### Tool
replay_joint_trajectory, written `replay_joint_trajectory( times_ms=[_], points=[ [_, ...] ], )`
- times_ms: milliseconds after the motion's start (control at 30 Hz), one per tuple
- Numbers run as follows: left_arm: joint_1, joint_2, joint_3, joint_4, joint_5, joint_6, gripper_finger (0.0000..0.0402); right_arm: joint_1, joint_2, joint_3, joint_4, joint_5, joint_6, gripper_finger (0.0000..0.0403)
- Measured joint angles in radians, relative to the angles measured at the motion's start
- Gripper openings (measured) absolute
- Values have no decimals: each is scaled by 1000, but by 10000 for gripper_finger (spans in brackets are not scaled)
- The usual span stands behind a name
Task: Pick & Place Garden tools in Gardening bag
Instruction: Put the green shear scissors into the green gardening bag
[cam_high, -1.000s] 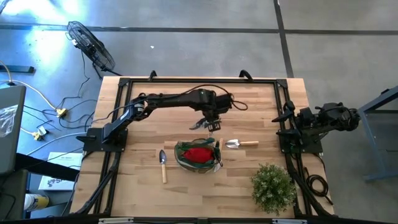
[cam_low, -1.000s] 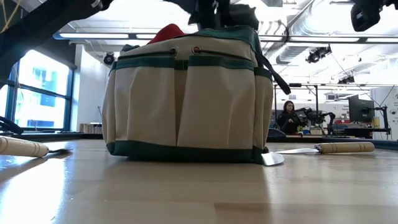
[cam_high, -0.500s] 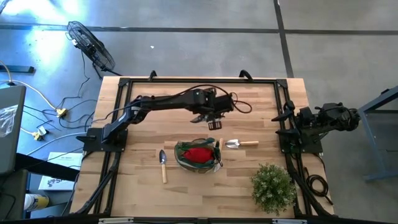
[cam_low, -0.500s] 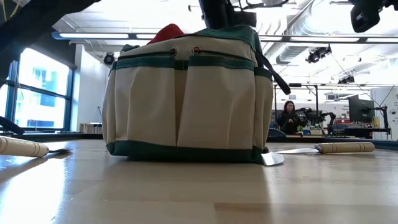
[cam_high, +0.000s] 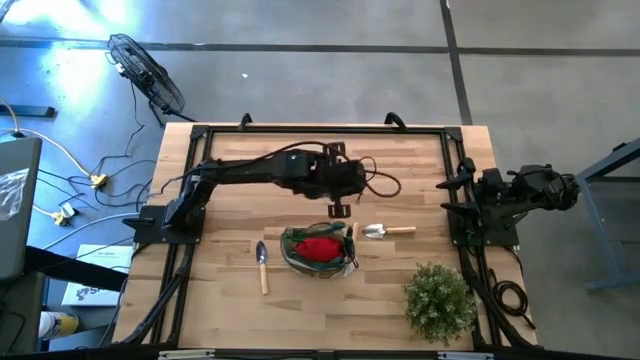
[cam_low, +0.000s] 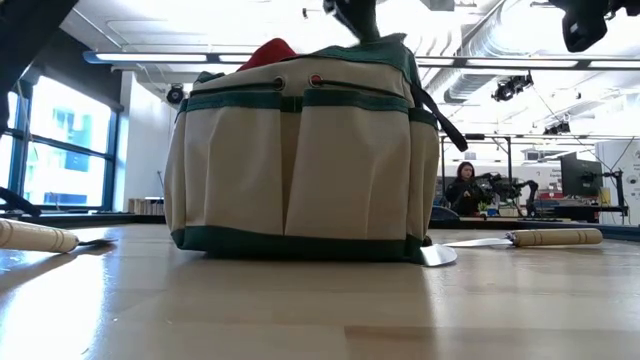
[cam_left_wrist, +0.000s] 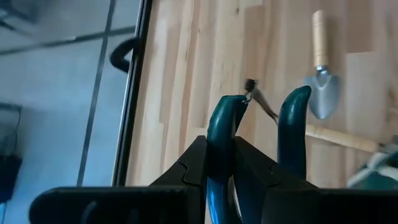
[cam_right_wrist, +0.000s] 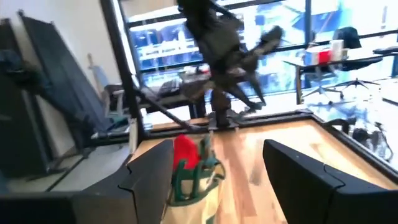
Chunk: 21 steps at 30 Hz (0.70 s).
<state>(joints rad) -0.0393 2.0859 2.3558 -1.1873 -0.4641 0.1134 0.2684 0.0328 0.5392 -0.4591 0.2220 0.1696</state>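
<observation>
- The left pincer (cam_high: 341, 208) hangs above the worktop (cam_high: 220, 300) just behind the gardening bag (cam_high: 318, 250), its fingers clamped narrowly on the pruning shears (cam_left_wrist: 258, 143). In the left wrist view the shears' 2 teal handles stick out past the dark fingers, with a small spring end between their tips.
- The bag stands upright near the middle of the worktop, cream pockets with green trim facing the low camera (cam_low: 300, 150). A red fabric piece (cam_high: 318, 246) lies inside and pokes above the rim.
- 1 trowel (cam_high: 262, 265) lies flat on the worktop just to the left of the bag, handle toward the front edge, close to the bag but not touching it.
- A 2nd trowel (cam_high: 387, 231) lies just to the right of the bag, blade toward the bag, handle pointing at the right arm's base.
- A bushy potted plant (cam_high: 439, 300) sits at the front right corner, well apart from the bag.
- The right pincer (cam_right_wrist: 217, 180) waits at the right edge of the worktop, pulled back over its base, fingers spread wide and holding nothing.
- Bare wood lies open behind the left arm up to the black frame at the far edge, and along the front between the 1st trowel and the plant.
- A person (cam_low: 463, 186) sits far off in the room beyond the worktop.
</observation>
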Motion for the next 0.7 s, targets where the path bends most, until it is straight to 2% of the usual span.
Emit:
replay_joint_trajectory(
  times_ms=[167,300,400,567,700],
  points=[
    [-44,-44,0,0,-41,35,41,0,32,1,83,26,2,240],
    [-68,-58,0,-8,-49,40,41,0,65,0,110,5,26,240],
    [-83,-74,0,-42,-61,46,41,0,93,0,103,-53,61,240],
    [-141,-139,0,-102,-158,37,41,0,171,0,107,-212,116,240],
    [-200,-213,0,-134,-170,-13,41,0,253,0,123,-212,146,240]
  ],
)
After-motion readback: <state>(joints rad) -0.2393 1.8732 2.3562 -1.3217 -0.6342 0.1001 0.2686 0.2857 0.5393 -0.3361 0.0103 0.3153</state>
